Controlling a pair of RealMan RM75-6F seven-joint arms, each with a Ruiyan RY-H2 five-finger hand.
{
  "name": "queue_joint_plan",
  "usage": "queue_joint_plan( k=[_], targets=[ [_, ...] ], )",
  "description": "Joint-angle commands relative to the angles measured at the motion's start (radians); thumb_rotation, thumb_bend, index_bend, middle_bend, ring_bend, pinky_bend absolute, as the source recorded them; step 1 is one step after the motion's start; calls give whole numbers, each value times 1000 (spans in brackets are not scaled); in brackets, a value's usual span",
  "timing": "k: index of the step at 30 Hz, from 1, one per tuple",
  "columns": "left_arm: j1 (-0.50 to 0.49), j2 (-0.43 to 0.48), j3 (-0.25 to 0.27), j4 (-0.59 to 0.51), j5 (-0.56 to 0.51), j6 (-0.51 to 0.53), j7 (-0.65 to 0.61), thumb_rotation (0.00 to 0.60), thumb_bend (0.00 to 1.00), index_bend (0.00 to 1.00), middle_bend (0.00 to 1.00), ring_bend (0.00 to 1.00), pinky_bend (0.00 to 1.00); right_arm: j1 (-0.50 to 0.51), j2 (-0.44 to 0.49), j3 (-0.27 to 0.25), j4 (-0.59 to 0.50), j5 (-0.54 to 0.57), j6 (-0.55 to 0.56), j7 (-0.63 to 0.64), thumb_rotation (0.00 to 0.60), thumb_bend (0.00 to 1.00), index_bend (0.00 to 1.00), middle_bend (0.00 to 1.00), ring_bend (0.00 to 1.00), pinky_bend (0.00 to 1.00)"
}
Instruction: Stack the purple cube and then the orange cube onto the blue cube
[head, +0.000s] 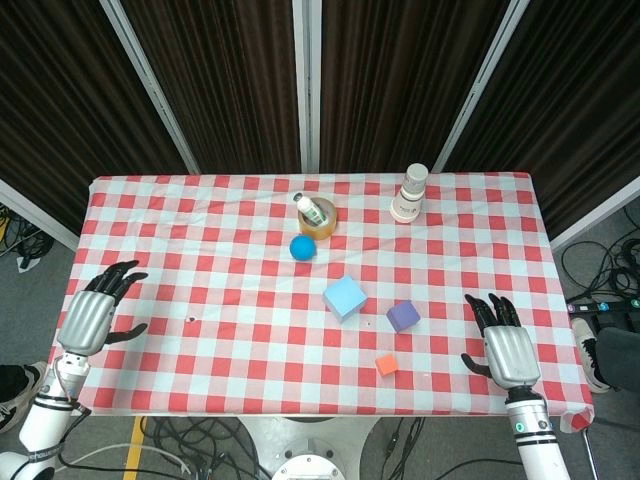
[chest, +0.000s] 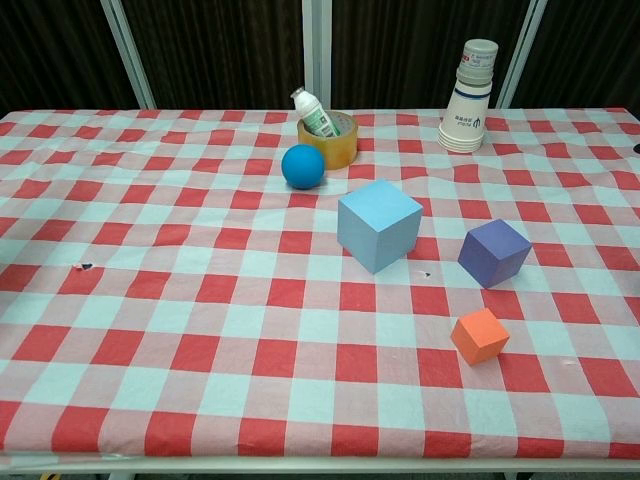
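Head view first: the left robot hand (head: 92, 315) is parked well left of the blue cube (head: 344, 297), fingers spread, nothing held. The purple cube (head: 403, 316) sits just right of blue, orange cube (head: 387, 364) nearer the front edge. The right robot hand (head: 505, 345), also spread and empty, is probably best sent for purple. The blue ball (head: 303, 248) behind shouldn't be bumped.

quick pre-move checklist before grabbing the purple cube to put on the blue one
1. Right hand holds nothing, fingers apart: ok.
2. Left hand holds nothing, off to the side: ok.
3. Purple cube sits alone on the cloth, touching nothing: ok.
4. Blue cube has a bare top, nothing stacked: ok.
5. Orange cube lies apart from the purple cube, nearer the front edge: ok.
6. Blue ball clear of the blue cube: ok.
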Motion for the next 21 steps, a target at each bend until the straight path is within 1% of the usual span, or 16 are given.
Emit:
queue_joint_plan(
  k=[1, 7, 13, 17, 21],
  targets=[
    [1, 0, 0, 3, 2, 3, 5, 600, 111, 286, 244, 161, 290, 0, 1, 0, -1, 0, 0, 0, 600, 102, 64, 149, 0, 0],
    [7, -4, -6, 22, -4, 18, 64, 600, 111, 286, 244, 161, 290, 0, 8, 0, -3, -2, 0, 4, 600, 101, 64, 149, 0, 0],
    [6, -4, -11, 27, -10, 16, 72, 600, 112, 286, 244, 161, 290, 20, 33, 12, -5, -8, -18, -9, 600, 102, 64, 149, 0, 0],
    [10, -6, -12, 37, -23, 8, 76, 600, 111, 286, 244, 161, 289, 68, 75, 32, -4, -44, -58, -24, 600, 101, 64, 154, 0, 0],
    [10, -10, -19, 41, -31, 11, 85, 600, 112, 286, 244, 162, 287, 149, 143, 39, -5, -119, -144, -49, 600, 100, 63, 197, 0, 0]
  ],
)
